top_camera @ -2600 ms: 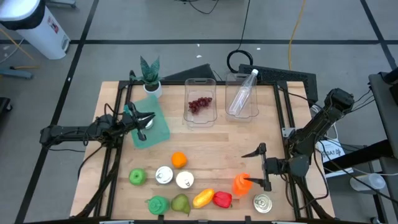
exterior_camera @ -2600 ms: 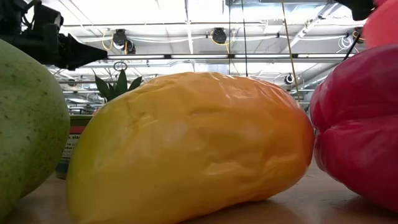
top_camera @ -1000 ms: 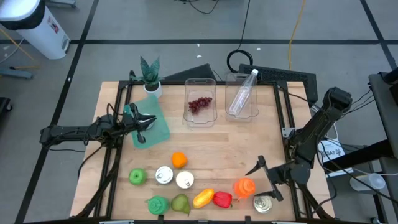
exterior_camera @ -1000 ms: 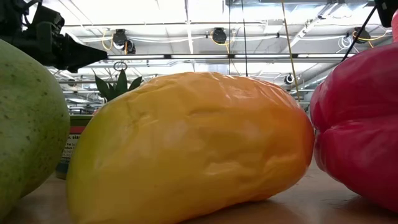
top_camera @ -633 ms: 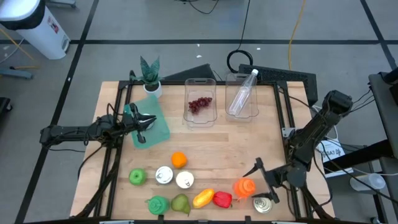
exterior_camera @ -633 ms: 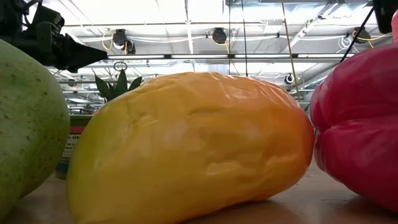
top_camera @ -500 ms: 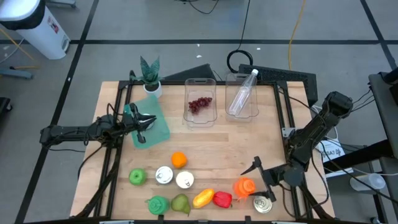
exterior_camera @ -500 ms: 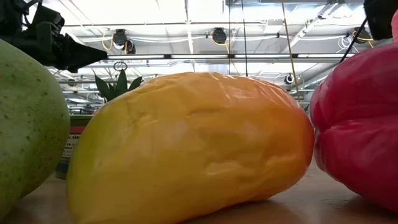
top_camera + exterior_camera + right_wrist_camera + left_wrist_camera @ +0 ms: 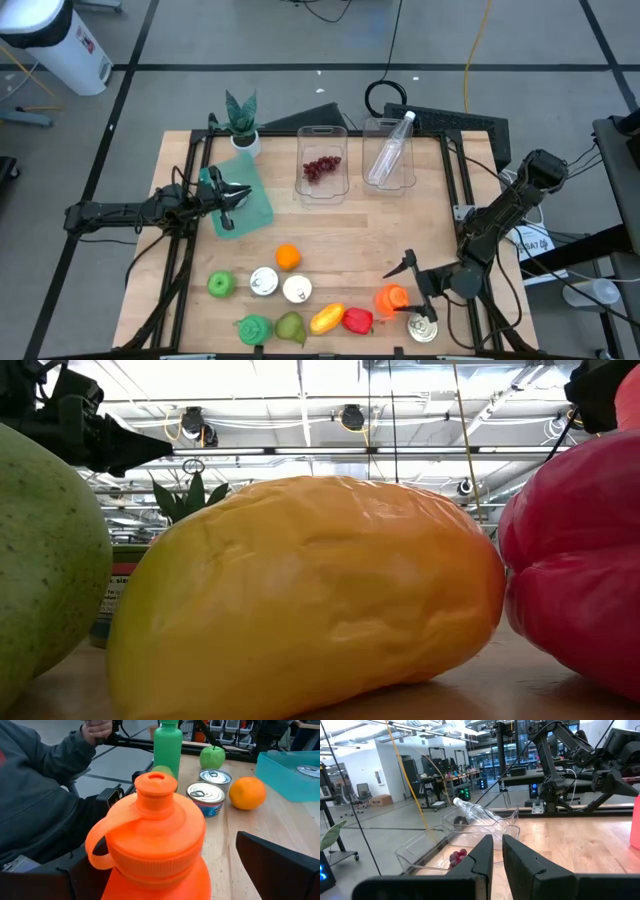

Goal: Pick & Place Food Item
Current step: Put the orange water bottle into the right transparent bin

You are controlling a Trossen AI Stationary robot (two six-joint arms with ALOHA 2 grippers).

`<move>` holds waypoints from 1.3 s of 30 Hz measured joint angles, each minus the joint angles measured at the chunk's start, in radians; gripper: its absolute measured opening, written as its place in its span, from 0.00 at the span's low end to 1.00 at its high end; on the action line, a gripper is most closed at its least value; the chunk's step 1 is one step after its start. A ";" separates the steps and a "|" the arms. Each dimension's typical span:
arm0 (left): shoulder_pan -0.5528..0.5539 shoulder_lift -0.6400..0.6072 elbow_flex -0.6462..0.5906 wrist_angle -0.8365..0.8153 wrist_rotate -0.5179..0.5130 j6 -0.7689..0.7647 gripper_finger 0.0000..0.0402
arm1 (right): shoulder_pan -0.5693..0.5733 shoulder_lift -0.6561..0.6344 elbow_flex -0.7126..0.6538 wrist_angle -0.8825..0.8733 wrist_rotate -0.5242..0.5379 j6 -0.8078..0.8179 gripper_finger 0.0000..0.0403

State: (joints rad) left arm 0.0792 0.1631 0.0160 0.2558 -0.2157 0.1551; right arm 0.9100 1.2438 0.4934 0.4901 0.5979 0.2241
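Note:
My right gripper [image 9: 408,290] is open near the table's front right. One finger stands on either side of an orange bottle [image 9: 155,840], which stands upright on the wood [image 9: 391,299]. Along the near edge lie a red pepper [image 9: 357,321], a yellow fruit [image 9: 300,590] and a green pear [image 9: 290,327]. An orange [image 9: 288,257] and a green apple [image 9: 220,285] sit farther in. My left gripper [image 9: 240,190] waits shut over a teal tray [image 9: 250,205] at the left.
Three cans [image 9: 264,282] [image 9: 297,290] [image 9: 423,328] and a green bottle [image 9: 254,328] stand among the fruit. Clear bins at the back hold grapes [image 9: 320,168] and a plastic bottle [image 9: 390,150]. A potted plant [image 9: 241,120] stands back left. A person's grey sleeve [image 9: 35,795] shows beyond the near edge.
My right gripper has moved toward the table's near edge and down, staying open, so its fingers now reach farther along the orange bottle's sides. The bottle has stayed where it was.

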 joint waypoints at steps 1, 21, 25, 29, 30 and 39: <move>0.000 0.000 0.000 0.000 0.000 0.000 0.13 | 0.000 0.000 0.000 0.000 0.000 0.000 0.97; 0.000 0.000 0.000 0.000 -0.002 0.001 0.13 | -0.096 -0.083 -0.054 0.228 0.004 -0.203 0.49; 0.000 0.000 0.000 0.000 -0.002 0.001 0.13 | -0.148 -0.206 0.006 0.129 0.009 -0.327 0.49; 0.000 0.000 0.000 0.000 -0.003 0.001 0.13 | -0.204 -0.333 0.096 -0.025 0.145 -0.448 0.49; 0.000 0.000 0.000 0.000 -0.003 0.002 0.13 | -0.218 -0.364 0.121 -0.065 0.187 -0.474 0.49; 0.000 0.000 0.000 0.000 -0.003 0.024 0.13 | -0.365 -0.544 0.199 -0.232 0.417 -0.624 0.49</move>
State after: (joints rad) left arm 0.0788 0.1634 0.0158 0.2554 -0.2188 0.1787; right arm 0.5446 0.6996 0.6926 0.2582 1.0150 -0.3996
